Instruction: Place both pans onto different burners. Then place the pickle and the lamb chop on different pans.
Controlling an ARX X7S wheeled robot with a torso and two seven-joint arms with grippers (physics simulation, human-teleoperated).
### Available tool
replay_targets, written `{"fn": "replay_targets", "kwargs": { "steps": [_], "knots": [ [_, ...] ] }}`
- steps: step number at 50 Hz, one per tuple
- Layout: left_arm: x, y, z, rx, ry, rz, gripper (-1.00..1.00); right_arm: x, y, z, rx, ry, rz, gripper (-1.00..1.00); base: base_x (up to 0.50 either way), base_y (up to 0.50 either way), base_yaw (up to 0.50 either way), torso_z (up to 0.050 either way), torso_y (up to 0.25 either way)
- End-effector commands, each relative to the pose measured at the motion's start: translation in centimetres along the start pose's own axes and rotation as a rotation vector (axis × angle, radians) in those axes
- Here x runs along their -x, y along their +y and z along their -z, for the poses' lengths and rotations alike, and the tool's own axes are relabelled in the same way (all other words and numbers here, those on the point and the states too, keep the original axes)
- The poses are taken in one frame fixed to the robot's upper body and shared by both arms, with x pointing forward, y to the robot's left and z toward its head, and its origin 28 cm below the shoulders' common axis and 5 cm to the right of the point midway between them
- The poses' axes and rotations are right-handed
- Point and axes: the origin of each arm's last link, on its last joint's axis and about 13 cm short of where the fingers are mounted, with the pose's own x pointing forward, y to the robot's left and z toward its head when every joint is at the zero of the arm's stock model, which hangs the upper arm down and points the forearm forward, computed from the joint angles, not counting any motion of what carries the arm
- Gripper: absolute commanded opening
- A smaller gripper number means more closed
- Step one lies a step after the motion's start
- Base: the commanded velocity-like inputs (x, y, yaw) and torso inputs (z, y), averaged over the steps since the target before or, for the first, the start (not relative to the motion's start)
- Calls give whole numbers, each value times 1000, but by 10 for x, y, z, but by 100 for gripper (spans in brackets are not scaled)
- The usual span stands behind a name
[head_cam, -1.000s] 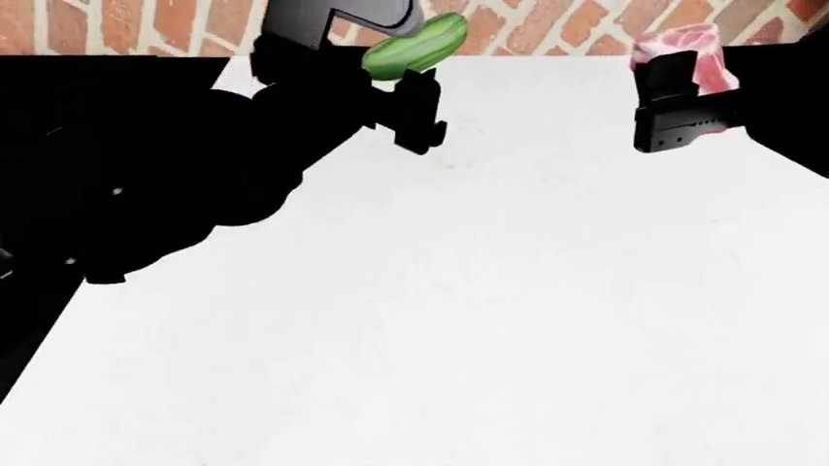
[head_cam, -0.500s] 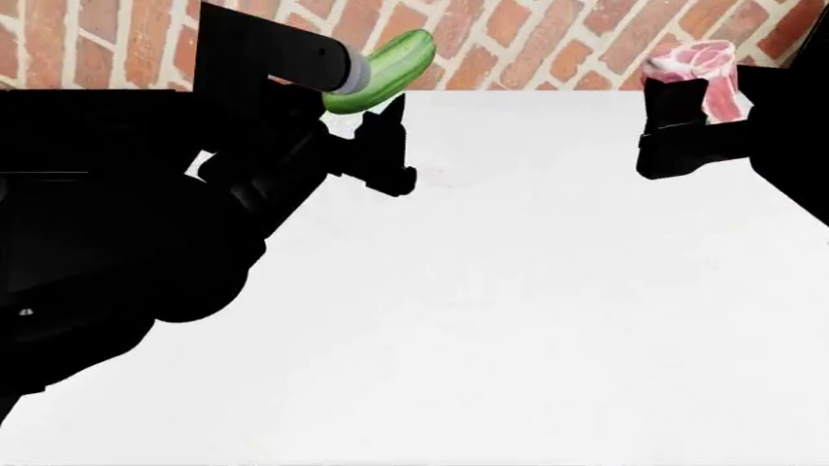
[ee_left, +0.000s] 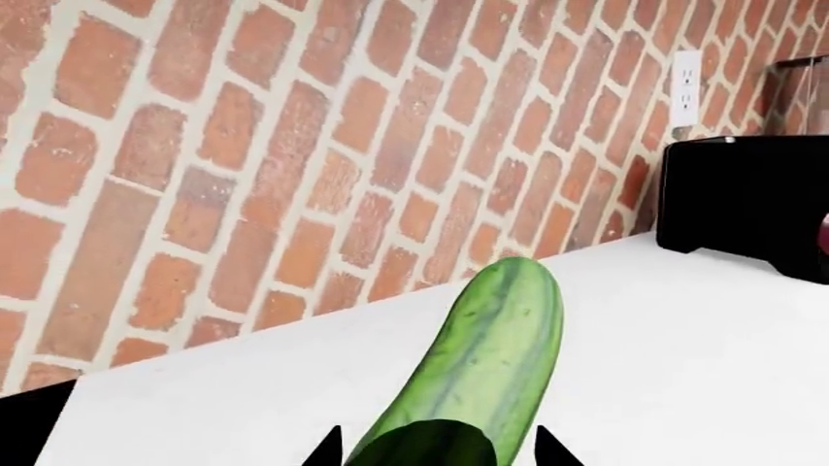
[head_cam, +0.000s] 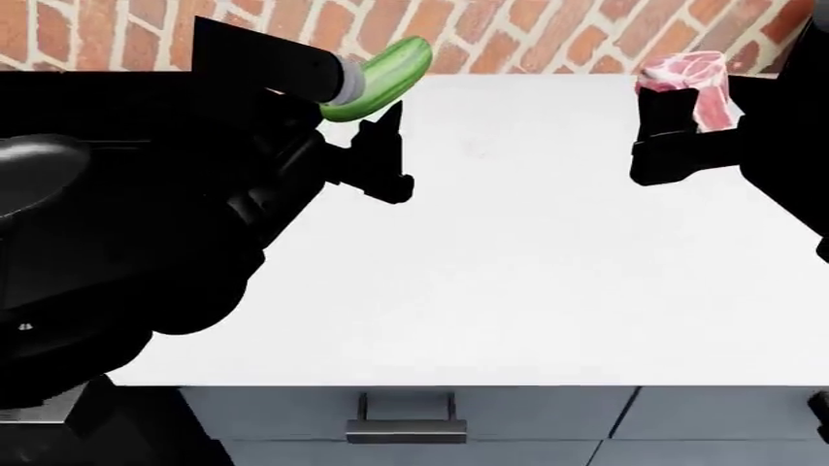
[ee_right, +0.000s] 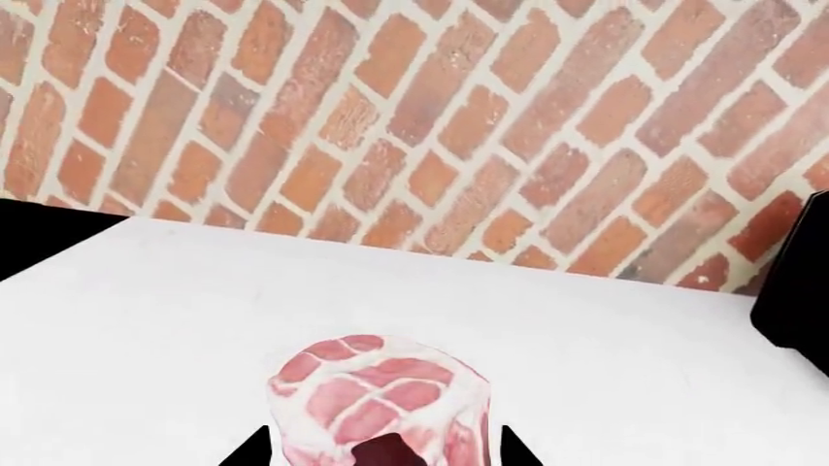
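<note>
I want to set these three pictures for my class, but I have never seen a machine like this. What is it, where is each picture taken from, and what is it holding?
This is a simulated two-armed robot. One picture looks down from its head; the other two come from cameras near each gripper. The left gripper holds a green pickle, seen close up in the left wrist view. The right gripper holds a pink lamb chop, also seen from the right wrist. Below them lies a white counter against a brick wall, with a drawer handle underneath.
</note>
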Motion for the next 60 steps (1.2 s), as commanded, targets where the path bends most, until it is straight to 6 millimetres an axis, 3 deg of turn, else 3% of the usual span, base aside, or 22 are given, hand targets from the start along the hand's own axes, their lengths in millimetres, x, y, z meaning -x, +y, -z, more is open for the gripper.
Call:
{"fn": "replay_targets", "kwargs": {
  "steps": [1, 11, 60],
  "knots": [
    [-3, 4, 0, 25, -23, -12, -100, -3, 1, 4, -16, -10, 1, -100, -500, 406, 0, 0, 0],
    [-2, 2, -3, 18, -24, -10, -100, -2, -1, 4, -20, -10, 2, -100, -423, 456, 0, 0, 0],
    [1, 0, -9, -7, -22, -25, -100, 1, -1, 0, 2, -21, 9, -100, -1, 500, 0, 0, 0]
  ]
}}
